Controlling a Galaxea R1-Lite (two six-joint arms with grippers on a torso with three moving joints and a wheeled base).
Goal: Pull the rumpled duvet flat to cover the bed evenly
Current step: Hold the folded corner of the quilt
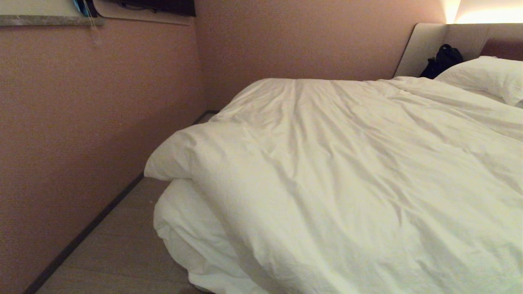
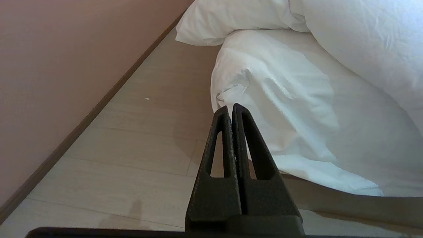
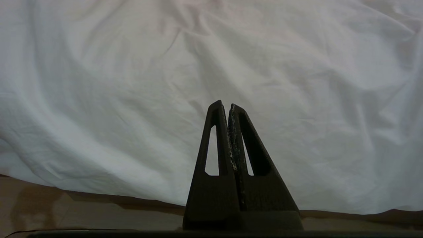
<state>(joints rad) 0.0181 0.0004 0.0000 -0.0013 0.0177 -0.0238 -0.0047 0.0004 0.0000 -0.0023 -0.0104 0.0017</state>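
Both arms sit idle at the foot of the bed (image 1: 175, 228). The left gripper (image 2: 230, 107) has its fingers clenched on nothing, tips over bare floor (image 2: 138, 138), with the hanging corner of the duvet (image 2: 281, 99) just beyond and to one side of them. The right gripper (image 3: 224, 105) is likewise clenched and empty, its fingers pointing at the duvet's draped edge, near it but apart.

In the head view the duvet lies spread over most of the bed, creased, with one corner bunched and spilling over the near end toward the floor.

Likely trouble: closed fingers would only push the puffy cloth, not catch it. A pinch of the cover alone could slip or drag the sheet beneath. Pulling one side harder would skew the spread.

The wall (image 1: 81, 122) runs close along the left side, leaving a narrow strip of floor. A pillow (image 1: 486, 75) and a black bag (image 1: 443, 59) sit at the headboard (image 1: 429, 45), well beyond the fingers.
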